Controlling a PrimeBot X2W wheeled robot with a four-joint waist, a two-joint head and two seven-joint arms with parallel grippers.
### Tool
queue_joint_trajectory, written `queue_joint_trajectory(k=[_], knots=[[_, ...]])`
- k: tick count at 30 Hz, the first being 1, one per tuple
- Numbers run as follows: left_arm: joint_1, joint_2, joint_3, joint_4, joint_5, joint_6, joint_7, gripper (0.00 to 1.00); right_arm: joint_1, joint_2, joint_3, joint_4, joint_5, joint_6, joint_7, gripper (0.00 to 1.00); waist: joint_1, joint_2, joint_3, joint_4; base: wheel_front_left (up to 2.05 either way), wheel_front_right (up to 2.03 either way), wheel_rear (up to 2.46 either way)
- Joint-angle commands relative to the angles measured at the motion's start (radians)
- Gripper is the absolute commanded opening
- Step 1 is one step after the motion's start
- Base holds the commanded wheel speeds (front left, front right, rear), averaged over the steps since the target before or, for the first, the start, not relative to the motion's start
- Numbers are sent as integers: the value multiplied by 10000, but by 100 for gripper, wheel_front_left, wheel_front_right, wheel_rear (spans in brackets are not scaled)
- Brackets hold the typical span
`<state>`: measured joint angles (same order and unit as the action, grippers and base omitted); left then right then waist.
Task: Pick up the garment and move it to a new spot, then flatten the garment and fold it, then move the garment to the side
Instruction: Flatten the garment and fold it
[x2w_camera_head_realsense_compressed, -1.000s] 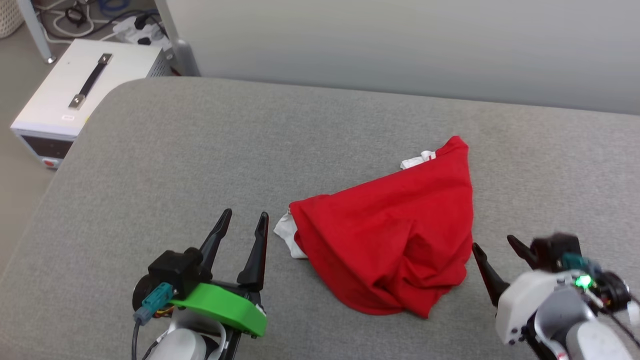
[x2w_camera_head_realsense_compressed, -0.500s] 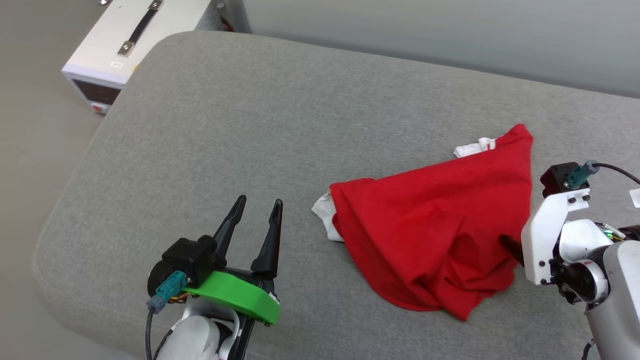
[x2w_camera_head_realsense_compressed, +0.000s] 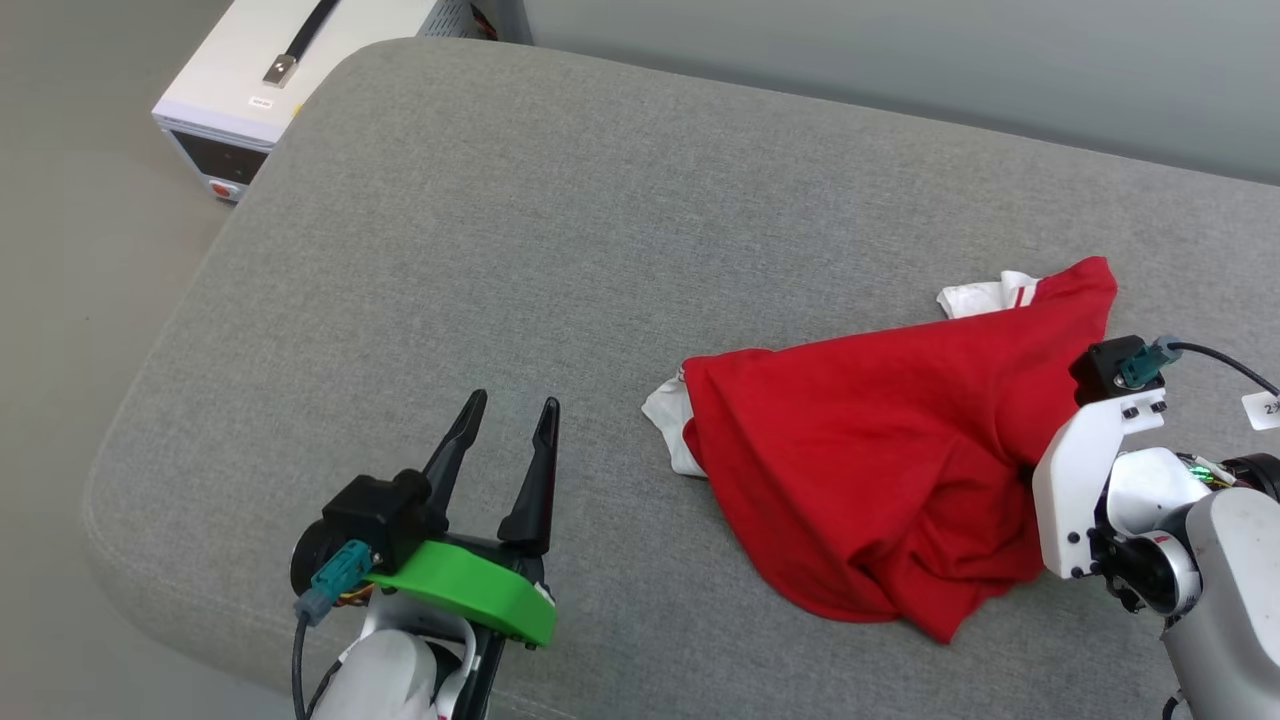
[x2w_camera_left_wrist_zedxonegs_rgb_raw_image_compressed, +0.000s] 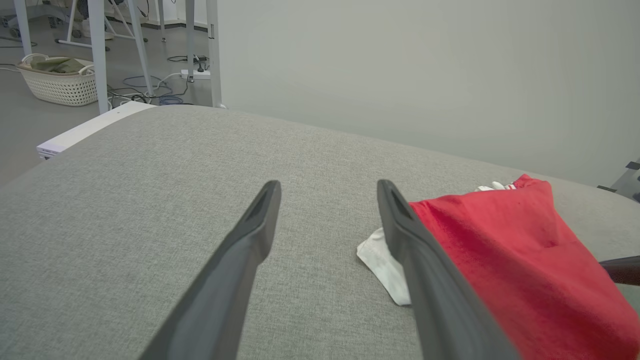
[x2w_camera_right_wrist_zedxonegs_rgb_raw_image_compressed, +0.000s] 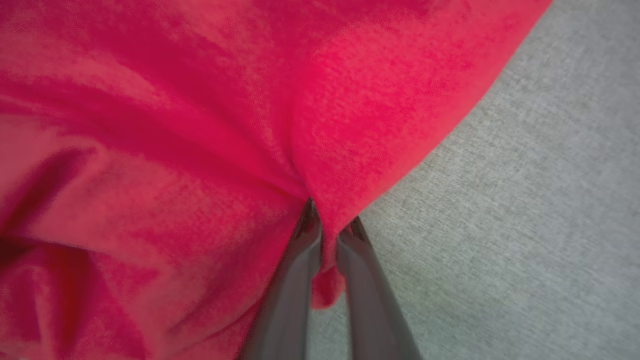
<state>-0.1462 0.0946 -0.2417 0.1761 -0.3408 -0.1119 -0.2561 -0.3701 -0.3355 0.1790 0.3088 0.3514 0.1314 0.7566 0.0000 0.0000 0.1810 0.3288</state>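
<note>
The garment (x2w_camera_head_realsense_compressed: 880, 450) is a red T-shirt with white sleeves, lying bunched on the right half of the grey cushion (x2w_camera_head_realsense_compressed: 520, 250). A white sleeve end pokes out at its left edge and another at its far right corner. My right gripper (x2w_camera_right_wrist_zedxonegs_rgb_raw_image_compressed: 327, 225) is shut on a fold of the red fabric (x2w_camera_right_wrist_zedxonegs_rgb_raw_image_compressed: 200, 125) at the garment's right edge; in the head view its fingertips are buried in the cloth. My left gripper (x2w_camera_head_realsense_compressed: 512, 425) stands open over bare cushion, a short way left of the garment (x2w_camera_left_wrist_zedxonegs_rgb_raw_image_compressed: 510, 260), with nothing between its fingers. The lettering is hidden.
A white box (x2w_camera_head_realsense_compressed: 300, 70) with a dark handle stands on the floor past the cushion's far left corner. A pale wall runs behind the cushion. In the left wrist view a white basket (x2w_camera_left_wrist_zedxonegs_rgb_raw_image_compressed: 62, 82) and table legs stand on the floor far back.
My right gripper went from open beside the garment's near right edge to shut on its fabric. The head camera shifted, so the whole scene slid right. The left gripper stayed open but shifted and sank a little.
</note>
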Motion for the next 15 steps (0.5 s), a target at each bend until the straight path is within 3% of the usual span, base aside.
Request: queue_joint_trajectory(k=[1, 15], knots=[[-105, -45, 65, 22, 103, -78, -57, 100, 187, -27, 22, 18, 94, -7, -175, 0, 0, 0, -124, -180, 0, 0, 0], [192, 36, 373, 213, 245, -150, -57, 100, 2604, -647, -431, -1932, 249, -7, -2089, 0, 0, 0, -1023, -1622, 0, 0, 0]])
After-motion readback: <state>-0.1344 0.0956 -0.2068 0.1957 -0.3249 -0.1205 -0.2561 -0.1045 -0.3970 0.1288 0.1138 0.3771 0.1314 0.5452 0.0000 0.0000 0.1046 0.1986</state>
